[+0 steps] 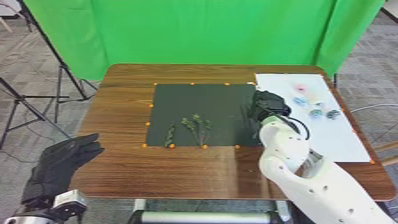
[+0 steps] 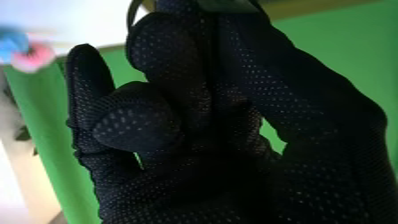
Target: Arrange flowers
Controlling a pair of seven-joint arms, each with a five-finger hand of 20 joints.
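Nearest, the left hand [image 1: 62, 157] is at about 8 o'clock beside the edge of the brown wooden desk [image 1: 178, 172], its fingers relaxed and straight. The white right arm [image 1: 346, 197] comes in from 5 o'clock, slanting over the desk.

Next come the green sprigs, lying on the dark mat [image 1: 200, 97]. One sprig [image 1: 171, 134] lies near the mat's 7 o'clock corner; just beside it, towards 6 o'clock, more sprigs [image 1: 197, 127] fan apart, leafy ends pointing towards 12. Small orange marks [image 1: 205, 146] run around the mat.

Farther on, the right hand [image 1: 269, 104] is at the mat's 3 o'clock side, between the sprigs and the flowers. The right wrist view shows its fingers [image 2: 164, 45] bunched closely together and bent, one curled inward; I can't tell what the dark greenish patch [image 2: 229, 5] by the fingertips is.

A white sheet [image 1: 342, 147] covers the desk's 3 o'clock side. On it, two dark teal flowers [image 1: 333, 114] sit beside each other, then a blue flower [image 1: 299, 101], and towards 12 a pink flower [image 1: 300, 88]. Beyond the desk, at 12 o'clock, hangs a bright green curtain [image 1: 213, 32].
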